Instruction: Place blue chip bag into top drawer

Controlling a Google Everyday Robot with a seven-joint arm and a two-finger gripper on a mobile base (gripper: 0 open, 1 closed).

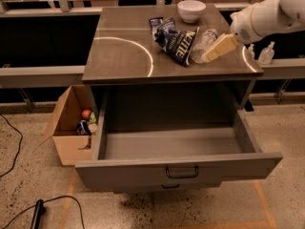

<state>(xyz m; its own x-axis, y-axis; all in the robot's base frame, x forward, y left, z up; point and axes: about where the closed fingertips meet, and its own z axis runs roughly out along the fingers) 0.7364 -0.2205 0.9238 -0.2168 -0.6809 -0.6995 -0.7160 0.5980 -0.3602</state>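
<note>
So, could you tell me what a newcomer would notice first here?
The top drawer gapes wide open across the front, bare inside. On the cabinet top behind it lies the blue chip bag, with the gripper hovering just to its right by a clear bottle.

The chip bag (180, 44) was laid on the cabinet top (119, 56), right of its centre. A packet (159, 25) was found touching the bag at 11 o'clock, a bowl (191, 9) was set behind it at 1 o'clock, and a water bottle (202, 39) was placed just beside it at 3 o'clock. The gripper (208, 55) was held at the bottle's 2 o'clock side. The top drawer (143, 168) was drawn out below the cabinet top, at 6 o'clock. A box (66, 132) was set on the floor at the drawer's 9 o'clock.
</note>
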